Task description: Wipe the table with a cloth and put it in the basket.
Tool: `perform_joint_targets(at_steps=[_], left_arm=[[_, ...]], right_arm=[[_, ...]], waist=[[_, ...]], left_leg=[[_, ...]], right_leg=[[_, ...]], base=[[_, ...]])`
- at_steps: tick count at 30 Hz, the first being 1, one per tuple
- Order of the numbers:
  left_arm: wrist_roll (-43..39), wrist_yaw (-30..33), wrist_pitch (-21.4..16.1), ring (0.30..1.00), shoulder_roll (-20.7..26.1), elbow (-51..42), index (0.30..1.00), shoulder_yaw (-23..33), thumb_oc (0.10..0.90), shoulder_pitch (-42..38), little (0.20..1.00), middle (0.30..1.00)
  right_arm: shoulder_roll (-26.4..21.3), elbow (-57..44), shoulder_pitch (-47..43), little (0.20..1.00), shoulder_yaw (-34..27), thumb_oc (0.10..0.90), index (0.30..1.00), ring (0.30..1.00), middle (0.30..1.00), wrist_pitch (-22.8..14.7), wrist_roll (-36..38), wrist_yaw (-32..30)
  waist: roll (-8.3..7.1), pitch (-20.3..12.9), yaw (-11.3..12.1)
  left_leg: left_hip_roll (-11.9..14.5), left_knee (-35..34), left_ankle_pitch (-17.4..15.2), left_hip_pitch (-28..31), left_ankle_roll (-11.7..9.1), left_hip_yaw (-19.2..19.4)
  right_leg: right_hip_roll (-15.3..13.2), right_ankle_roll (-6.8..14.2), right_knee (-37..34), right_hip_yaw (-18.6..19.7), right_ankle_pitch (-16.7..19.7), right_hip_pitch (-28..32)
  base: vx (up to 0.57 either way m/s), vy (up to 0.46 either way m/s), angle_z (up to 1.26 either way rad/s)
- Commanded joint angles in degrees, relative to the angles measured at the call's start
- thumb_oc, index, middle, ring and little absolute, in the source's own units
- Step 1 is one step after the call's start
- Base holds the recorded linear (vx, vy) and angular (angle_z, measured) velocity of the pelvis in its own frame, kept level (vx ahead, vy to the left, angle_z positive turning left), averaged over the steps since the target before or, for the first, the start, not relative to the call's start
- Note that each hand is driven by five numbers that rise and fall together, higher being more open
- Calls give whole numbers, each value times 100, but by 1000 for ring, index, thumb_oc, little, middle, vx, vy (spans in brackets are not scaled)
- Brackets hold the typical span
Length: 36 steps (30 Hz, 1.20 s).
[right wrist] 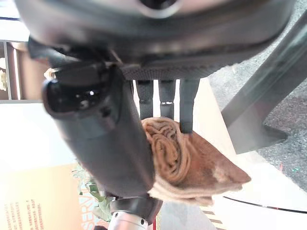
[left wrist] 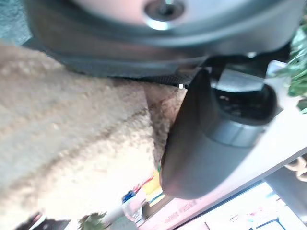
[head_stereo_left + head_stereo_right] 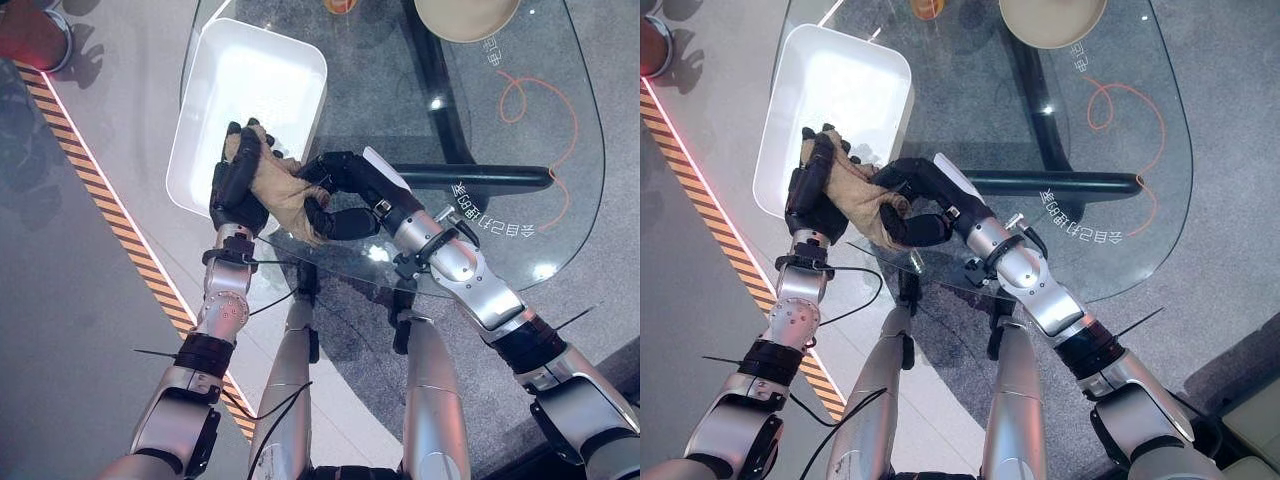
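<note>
the tan cloth (image 3: 283, 186) sits left of centre in the left eye view, bunched between both hands at the near edge of the glass table (image 3: 520, 140), right beside the lower corner of the white basket (image 3: 240, 80). the left hand (image 3: 237, 180) comes up from the lower left with its fingers curled over the cloth's left side, and its wrist view shows the fuzzy fabric pressed against the palm with the thumb lying along it. the right hand (image 3: 340, 195) reaches in from the right, and its wrist view shows the fingers and thumb at a rolled fold of the cloth (image 1: 187, 163). so both hands are still at the cloth, which is lifted off the glass rather than spread on it.

judging by this, the wiping looks finished and the step in hand is the transfer to the basket, in the upper left of the frame. the next move probably calls for letting go with the right hand, which is already opening, while the left hand keeps its grip and carries the bundle alone to the basket's edge.

there is white writing on the glass at the right of the frame, beside an orange loop (image 3: 540, 110), but it is seen reversed and cannot be read with confidence. a tan bowl (image 3: 465, 15) sits at the top edge.
</note>
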Motion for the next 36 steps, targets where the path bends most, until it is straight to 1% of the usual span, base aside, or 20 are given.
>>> perform_joint_targets(at_steps=[1,2,5,8,11,13,14,16,24,26,29,33,36], left_arm=[[202,-129,-672,300,145,-429,300,371,100,-711,200,300],[208,-121,-686,300,144,-432,300,371,100,-710,200,300],[280,41,-959,300,144,-481,300,439,100,-691,200,300],[369,150,-1101,300,150,-488,300,495,100,-705,200,300],[504,384,-1334,300,126,-529,300,541,100,-714,200,300],[708,667,-1603,300,118,-530,300,604,100,-709,200,300],[731,694,-1627,300,115,-530,300,609,100,-707,200,300],[908,899,-1813,300,107,-531,300,660,100,-707,200,300],[1621,1496,-2174,300,169,-598,300,770,100,-779,200,300],[1867,1675,-2213,300,177,-628,300,774,100,-796,200,300],[2338,2034,-2262,300,264,-637,300,786,100,-880,200,300],[2806,2432,-2235,300,405,-630,300,829,100,-935,200,300],[3107,2636,-2209,300,510,-651,300,875,100,-878,200,300]], right_arm=[[486,-1072,-608,900,-319,800,900,900,900,-680,74,48],[487,-1074,-608,900,-319,800,900,900,900,-678,73,46],[504,-1106,-601,900,-339,800,900,900,900,-628,87,26],[497,-1075,-596,900,-357,800,900,900,900,-635,112,22],[530,-1057,-587,900,-365,800,900,900,900,-645,80,7],[559,-1033,-572,900,-374,800,900,900,900,-673,73,-14],[562,-1028,-574,900,-373,800,900,900,900,-675,75,-20],[564,-1017,-585,900,-363,800,900,900,900,-670,76,-63],[581,-942,-619,900,-395,800,900,900,900,-612,92,-306],[591,-881,-600,900,-420,800,900,900,900,-656,46,-438],[565,-680,-574,900,-549,800,900,900,900,-742,-157,-967],[428,-351,-456,900,-799,800,900,900,900,-832,-592,-1678],[313,-87,-230,900,-1052,800,900,900,900,-876,-695,-2251]], waist=[[-290,-143,96],[-290,-143,96],[-287,-143,112],[-287,-143,119],[-284,-143,128],[-292,-143,137],[-292,-143,137],[-294,-143,144],[-280,-143,159],[-275,-143,158],[-267,-143,132],[-256,-143,82],[-253,-143,31]], left_leg=[[-365,736,-1091,206,240,415],[-365,737,-1091,206,240,415],[-365,746,-1094,196,233,404],[-370,738,-1093,202,230,393],[-382,744,-1091,185,230,375],[-391,763,-1098,183,228,356],[-392,763,-1099,185,229,354],[-394,768,-1101,183,230,353],[-389,773,-1098,177,220,356],[-389,764,-1097,184,218,358],[-376,762,-1103,214,213,385],[-360,747,-1118,252,214,419],[-344,730,-1135,275,219,439]], right_leg=[[147,194,-1133,-285,571,466],[147,194,-1134,-286,571,467],[136,192,-1126,-296,562,461],[134,190,-1133,-301,555,473],[141,184,-1118,-301,546,456],[145,177,-1101,-299,536,458],[146,176,-1099,-298,534,459],[145,168,-1089,-299,524,457],[141,153,-1067,-290,503,450],[143,154,-1067,-281,504,450],[131,158,-1065,-262,505,471],[116,167,-1070,-233,508,487],[118,172,-1080,-194,514,485]], base=[[0,0,0],[0,0,0],[0,0,0],[0,0,0],[0,0,0],[0,0,0],[0,0,0],[0,0,0],[0,0,0],[0,0,0],[0,0,0],[0,0,0],[0,0,0]])
